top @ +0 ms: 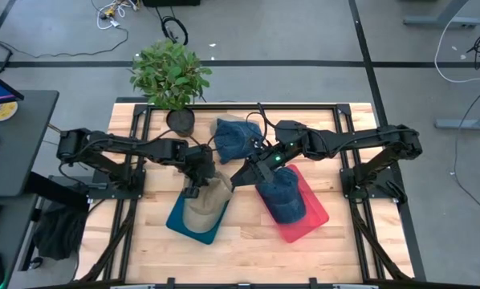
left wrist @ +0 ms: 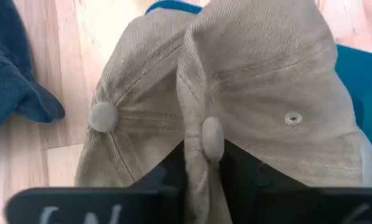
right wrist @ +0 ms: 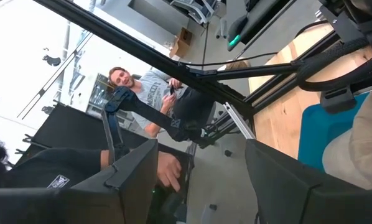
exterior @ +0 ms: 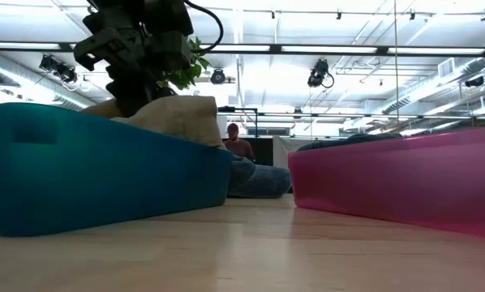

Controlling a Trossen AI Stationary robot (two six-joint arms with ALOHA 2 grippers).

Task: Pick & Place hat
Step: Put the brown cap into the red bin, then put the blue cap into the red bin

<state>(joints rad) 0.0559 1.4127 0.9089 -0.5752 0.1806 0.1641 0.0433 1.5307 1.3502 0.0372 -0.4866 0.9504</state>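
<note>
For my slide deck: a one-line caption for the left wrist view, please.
Left gripper pinching a fold of the tan cap over the teal tray.

Bare wood (top: 248, 229) between trays (narrow)

Hats (top: 208, 205) in trays (top: 193, 229), seemingly

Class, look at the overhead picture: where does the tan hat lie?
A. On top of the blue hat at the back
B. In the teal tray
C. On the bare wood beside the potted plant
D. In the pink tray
B: the tan hat sits in the teal tray under the left gripper, while the pink tray holds a blue hat.
</note>
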